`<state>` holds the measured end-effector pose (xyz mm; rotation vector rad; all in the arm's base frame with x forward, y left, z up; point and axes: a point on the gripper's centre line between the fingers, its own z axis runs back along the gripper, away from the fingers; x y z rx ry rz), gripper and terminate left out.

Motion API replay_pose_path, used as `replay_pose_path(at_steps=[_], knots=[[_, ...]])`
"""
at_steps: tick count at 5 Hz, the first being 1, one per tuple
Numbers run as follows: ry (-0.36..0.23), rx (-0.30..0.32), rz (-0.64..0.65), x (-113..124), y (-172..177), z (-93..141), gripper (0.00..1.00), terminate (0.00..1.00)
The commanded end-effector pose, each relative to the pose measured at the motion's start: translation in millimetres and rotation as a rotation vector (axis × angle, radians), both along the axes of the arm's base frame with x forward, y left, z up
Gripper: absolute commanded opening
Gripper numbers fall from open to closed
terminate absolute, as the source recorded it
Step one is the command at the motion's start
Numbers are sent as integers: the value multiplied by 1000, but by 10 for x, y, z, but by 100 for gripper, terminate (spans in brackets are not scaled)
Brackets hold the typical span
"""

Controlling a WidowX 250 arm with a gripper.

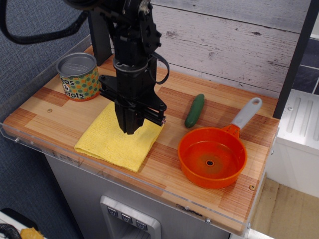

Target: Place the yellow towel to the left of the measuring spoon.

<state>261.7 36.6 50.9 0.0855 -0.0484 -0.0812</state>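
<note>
- Towel lies flat on the board at about 9 o'clock from the spoon, well apart from it. By my read it sits where the task wants it.
- Gripper points straight down over about the middle of the towel. Tips look just above or barely on the cloth; can't tell which.
- Jaws are broadside to the camera, and they look closed or nearly so. No cloth is seen bunched or lifted between them, so it's likely not holding anything.
- Can at 11 o'clock of the towel, just beside it; cucumber at 11 o'clock of the spoon bowl. Both are clear of the towel.
- Towel is fully on the board with no overhang, so it looks stable.
</note>
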Motion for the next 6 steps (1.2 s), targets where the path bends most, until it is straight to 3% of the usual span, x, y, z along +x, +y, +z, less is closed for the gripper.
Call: replay_pose_path(at_steps=[1,2,3,5,6], knots=[[-80,34,-14,-6,6,358,0,0],[-89,35,-15,2,79,447,0,0],[-100,39,-24,56,110,535,100,0],[-109,48,-35,101,136,698,100,0],[-105,24,-61,153,60,757,100,0]])
